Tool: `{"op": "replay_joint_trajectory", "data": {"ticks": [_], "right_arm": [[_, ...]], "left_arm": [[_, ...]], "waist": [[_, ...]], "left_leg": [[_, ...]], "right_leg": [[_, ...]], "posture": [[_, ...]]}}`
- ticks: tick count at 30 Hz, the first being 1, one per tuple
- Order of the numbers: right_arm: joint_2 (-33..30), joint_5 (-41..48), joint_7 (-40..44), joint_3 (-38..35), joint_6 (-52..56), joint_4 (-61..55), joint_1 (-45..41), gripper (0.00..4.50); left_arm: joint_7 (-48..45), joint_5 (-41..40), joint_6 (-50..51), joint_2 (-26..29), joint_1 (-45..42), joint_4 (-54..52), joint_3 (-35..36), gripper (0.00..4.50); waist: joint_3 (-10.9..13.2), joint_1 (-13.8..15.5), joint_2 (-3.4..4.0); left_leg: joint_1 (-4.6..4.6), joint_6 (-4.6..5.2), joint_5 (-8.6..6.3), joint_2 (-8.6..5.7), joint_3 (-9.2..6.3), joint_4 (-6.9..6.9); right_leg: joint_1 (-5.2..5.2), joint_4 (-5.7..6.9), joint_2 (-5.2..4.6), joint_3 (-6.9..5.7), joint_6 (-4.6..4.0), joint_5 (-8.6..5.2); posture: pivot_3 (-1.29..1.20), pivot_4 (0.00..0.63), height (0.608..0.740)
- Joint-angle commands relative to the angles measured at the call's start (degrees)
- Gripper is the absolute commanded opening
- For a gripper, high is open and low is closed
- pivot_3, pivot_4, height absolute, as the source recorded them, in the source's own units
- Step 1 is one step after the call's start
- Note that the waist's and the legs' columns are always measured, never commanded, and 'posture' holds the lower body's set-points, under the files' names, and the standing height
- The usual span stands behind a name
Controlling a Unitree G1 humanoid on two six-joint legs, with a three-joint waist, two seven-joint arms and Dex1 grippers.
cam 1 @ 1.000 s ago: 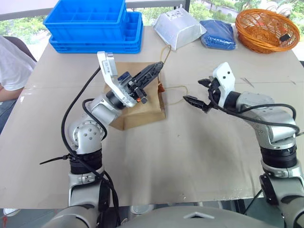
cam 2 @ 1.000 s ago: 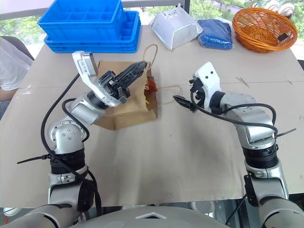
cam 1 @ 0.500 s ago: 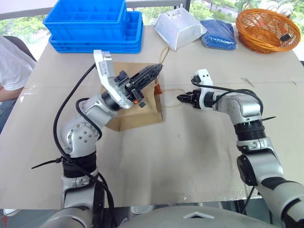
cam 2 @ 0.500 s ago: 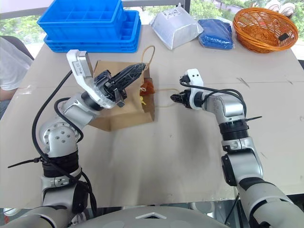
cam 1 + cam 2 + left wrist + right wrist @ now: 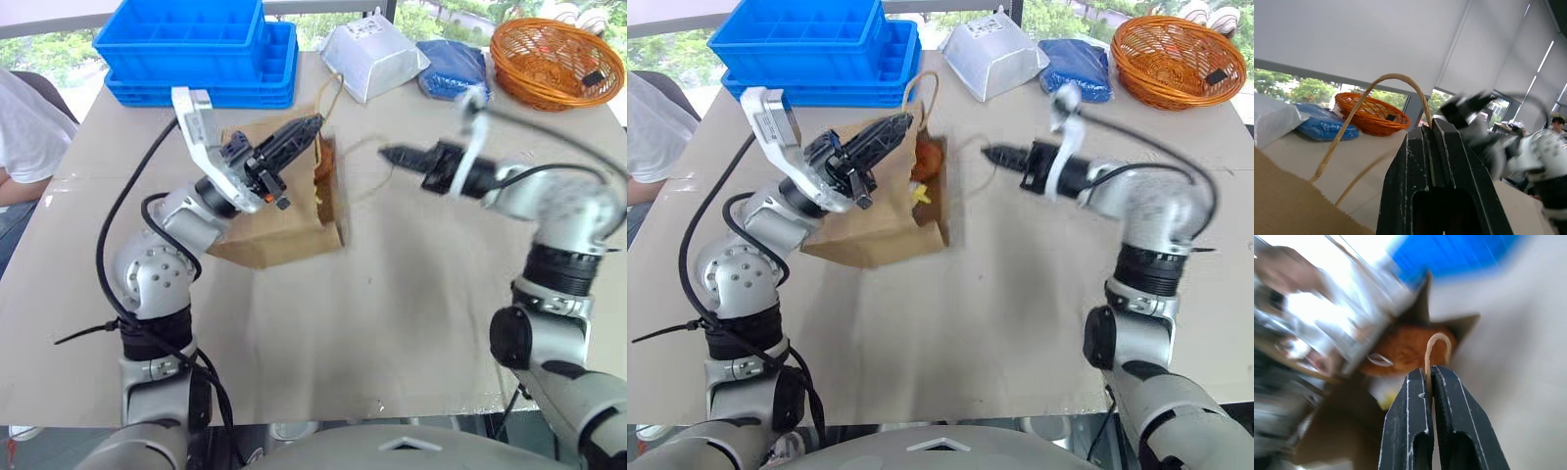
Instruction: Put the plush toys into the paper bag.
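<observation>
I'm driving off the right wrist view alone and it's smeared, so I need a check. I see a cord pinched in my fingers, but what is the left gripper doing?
Observer: The left gripper is shut on the paper bag's other handle, right at its fingertips.
Operator: Is the bag hanging free?
Observer: No. Its mouth end is raised, but its closed end appears to rest on the table.
Operator: Anything close behind it?
Observer: Stacked blue crates stand just beyond the bag on the far side.
</observation>
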Motion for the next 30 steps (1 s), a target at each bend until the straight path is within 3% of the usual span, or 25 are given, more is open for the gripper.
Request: {"op": "replay_joint_trajectory", "data": {"ticks": [1, 6, 10, 12, 19, 24, 30], "right_arm": [[2.9, 10.9, -9.0, -8.7, 6.7, -6.3, -3.7, 0.03], [3.7, 30.8, -28.2, -11.4, 6.4, -9.5, -5.4, 0.03], [-8.2, 56.5, -46.7, 1.0, -9.9, -9.7, 0.7, 0.03], [-13.3, 63.3, -52.0, 5.7, -17.1, -10.4, 0.5, 0.03], [-20.7, 64.6, -53.8, 16.2, -29.0, -16.0, 4.6, 0.03], [-27.2, 64.2, -52.5, 21.9, -30.5, -18.0, 10.9, 0.03], [-30.8, 49.2, -43.5, 26.0, -30.5, -21.7, 16.0, 0.03]], "left_arm": [[-3.0, 1.1, -1.3, 1.0, -3.3, 2.3, -0.7, 0.00], [-8.7, 4.6, -3.5, 2.7, -8.9, 10.7, -1.5, 0.00], [-12.7, 6.4, -4.6, 2.3, -13.4, 15.3, -3.1, 0.00], [-15.2, 7.7, -5.5, 2.2, -15.6, 18.4, -3.8, 0.00], [-23.9, 14.0, -10.4, 0.4, -23.2, 28.8, -7.9, 0.00], [-27.1, 18.1, -13.6, -0.9, -24.2, 32.3, -10.2, 0.00], [-28.9, 19.8, -8.6, 1.7, -20.6, 29.2, -12.4, 0.00]], "waist": [[0.0, 0.0, 0.00], [0.1, -0.3, 0.11], [0.1, -0.2, 0.13], [0.1, -0.4, 0.16], [0.1, -0.7, 0.15], [0.1, -0.5, 0.12], [0.1, -0.3, 0.13]], "left_leg": [[0.00, 0.00, 0.00, 0.00, -0.01, 0.00], [-0.01, -0.02, 0.02, -0.01, 0.04, 0.00], [-0.04, -0.01, 0.02, -0.02, 0.02, -0.01], [-0.18, -0.03, 0.04, -0.07, 0.03, 0.02], [-0.27, 0.21, -0.08, 0.03, 0.19, 0.06], [-0.30, 0.23, -0.10, 0.08, 0.11, 0.06], [-0.30, 0.27, -0.12, 0.10, 0.08, 0.07]], "right_leg": [[0.01, 0.00, 0.00, -0.02, 0.00, 0.00], [-0.02, 0.04, 0.01, -0.02, 0.00, 0.00], [-0.01, 0.00, -0.03, -0.06, 0.00, -0.01], [-0.09, -0.03, -0.11, -0.11, 0.02, -0.02], [-0.13, -0.05, 0.13, -0.12, 0.02, -0.02], [-0.13, -0.11, 0.15, -0.03, 0.02, -0.02], [-0.14, -0.16, 0.18, 0.16, 0.02, -0.02]], "posture": [[0.00, 0.150, 0.740], [0.00, 0.150, 0.740], [0.00, 0.150, 0.740], [0.00, 0.150, 0.740], [0.00, 0.150, 0.740], [0.00, 0.150, 0.740], [0.00, 0.150, 0.740]]}}
